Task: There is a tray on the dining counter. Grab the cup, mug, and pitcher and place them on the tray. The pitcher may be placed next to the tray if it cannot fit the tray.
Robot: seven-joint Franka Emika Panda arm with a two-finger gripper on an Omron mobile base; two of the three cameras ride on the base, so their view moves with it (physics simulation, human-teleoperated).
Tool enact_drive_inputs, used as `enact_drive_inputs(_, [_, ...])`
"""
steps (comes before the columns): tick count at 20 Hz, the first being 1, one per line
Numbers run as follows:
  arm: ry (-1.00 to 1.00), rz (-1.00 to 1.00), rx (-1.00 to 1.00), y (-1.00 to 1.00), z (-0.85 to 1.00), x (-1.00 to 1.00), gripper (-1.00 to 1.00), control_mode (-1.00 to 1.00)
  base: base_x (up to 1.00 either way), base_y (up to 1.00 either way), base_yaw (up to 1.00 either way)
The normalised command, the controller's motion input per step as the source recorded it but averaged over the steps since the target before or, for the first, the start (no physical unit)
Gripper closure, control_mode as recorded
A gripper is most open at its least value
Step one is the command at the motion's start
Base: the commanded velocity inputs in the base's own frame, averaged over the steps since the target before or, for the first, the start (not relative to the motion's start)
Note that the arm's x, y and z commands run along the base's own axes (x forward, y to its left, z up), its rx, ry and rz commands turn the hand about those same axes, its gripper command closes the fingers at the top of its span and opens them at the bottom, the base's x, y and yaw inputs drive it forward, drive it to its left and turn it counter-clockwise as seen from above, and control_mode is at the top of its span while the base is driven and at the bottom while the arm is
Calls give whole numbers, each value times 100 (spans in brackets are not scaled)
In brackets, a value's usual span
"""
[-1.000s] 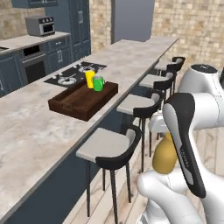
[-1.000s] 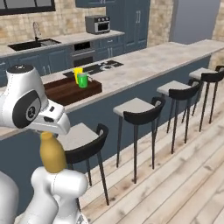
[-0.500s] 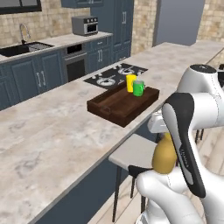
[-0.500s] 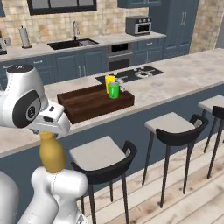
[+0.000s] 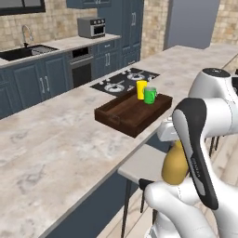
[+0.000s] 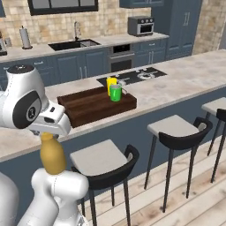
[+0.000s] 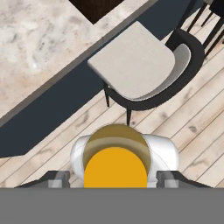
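my gripper is clamped on the amber pitcher, held low in front of a stool, below the counter edge. risk: lifting it, i clip that edge or the stool & tip it. cup & mug crowd the tray's right end, w/ the left bare.

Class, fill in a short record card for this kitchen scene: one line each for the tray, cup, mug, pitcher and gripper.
tray: on the dining counter, near its stool-side edge
cup: upright on the tray's far end
mug: upright on the tray, beside the cup
pitcher: held off the counter, hanging below the gripper
gripper: closed on the pitcher's top, in front of the counter
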Motion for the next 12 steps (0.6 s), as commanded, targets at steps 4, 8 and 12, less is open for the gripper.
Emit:
enact_drive_inputs(4, [0,0,0,0,0,0,100,100,47,-11,-3])
enact_drive_inputs(8, [0,0,0,0,0,0,100,100,39,-9,-24])
enact_drive_inputs(12, [0,0,0,0,0,0,100,100,29,-10,-37])
